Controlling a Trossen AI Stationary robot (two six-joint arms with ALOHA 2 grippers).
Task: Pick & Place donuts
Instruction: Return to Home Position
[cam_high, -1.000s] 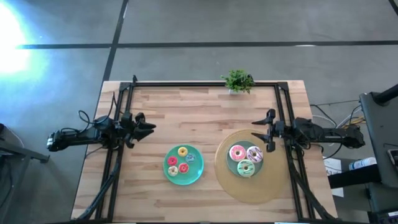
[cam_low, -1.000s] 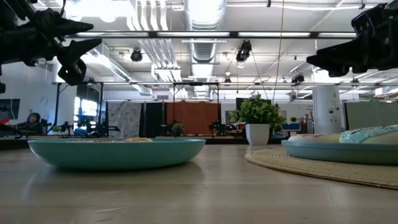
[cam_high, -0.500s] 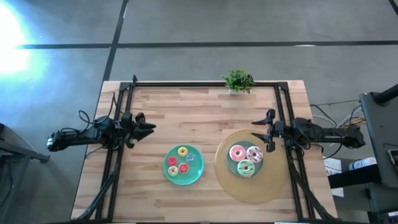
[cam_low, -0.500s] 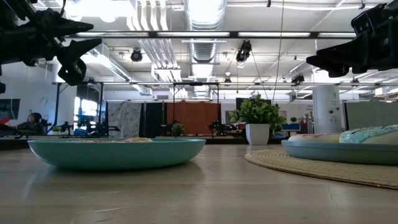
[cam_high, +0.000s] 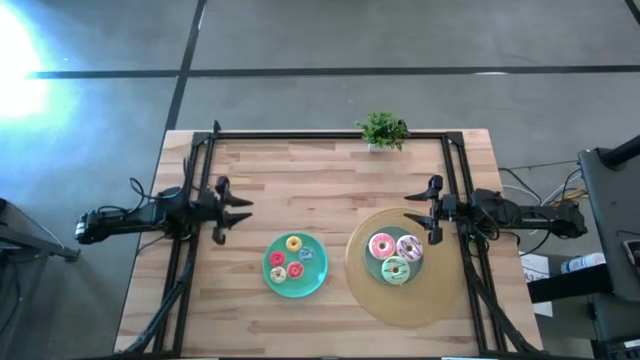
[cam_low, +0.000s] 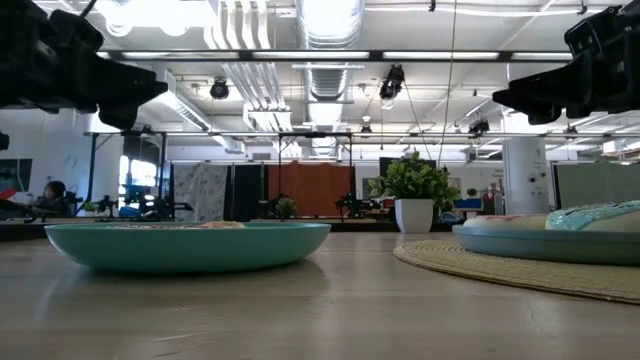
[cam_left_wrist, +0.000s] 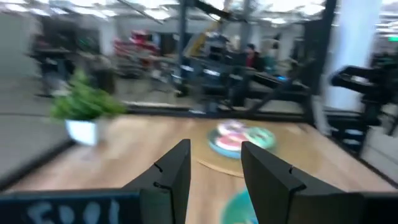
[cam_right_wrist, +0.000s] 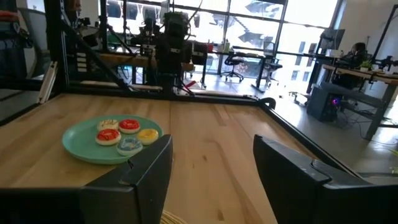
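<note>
Three larger donuts, pink (cam_high: 381, 245), white-purple (cam_high: 409, 247) and green (cam_high: 395, 270), lie on a teal plate (cam_high: 414, 268) on a round woven mat (cam_high: 400, 305). Several tiny donuts, among them yellow (cam_high: 293, 243), red (cam_high: 277, 258) and blue (cam_high: 307, 254), lie on another teal plate (cam_high: 312, 280). My left gripper (cam_high: 240, 210) hovers open above the table, left of the tiny donuts' plate. My right gripper (cam_high: 412, 212) hovers open over the mat's far edge. In the left wrist view the left gripper (cam_left_wrist: 214, 158) points toward the larger donuts (cam_left_wrist: 239, 134); the right gripper (cam_right_wrist: 211, 162) faces the tiny donuts' plate (cam_right_wrist: 81, 146).
A small green potted plant (cam_high: 383, 130) stands at the table's far edge. Black frame rails (cam_high: 330, 135) run along the far, left and right sides. Bare wood lies between the two plates and along the near edge.
My left gripper has rolled about its wrist axis in the last half second: its fingers, stacked one above the other before, now lie spread side by side in the high view. Its wrist picture is blurred. The donuts and the right arm have kept still.
</note>
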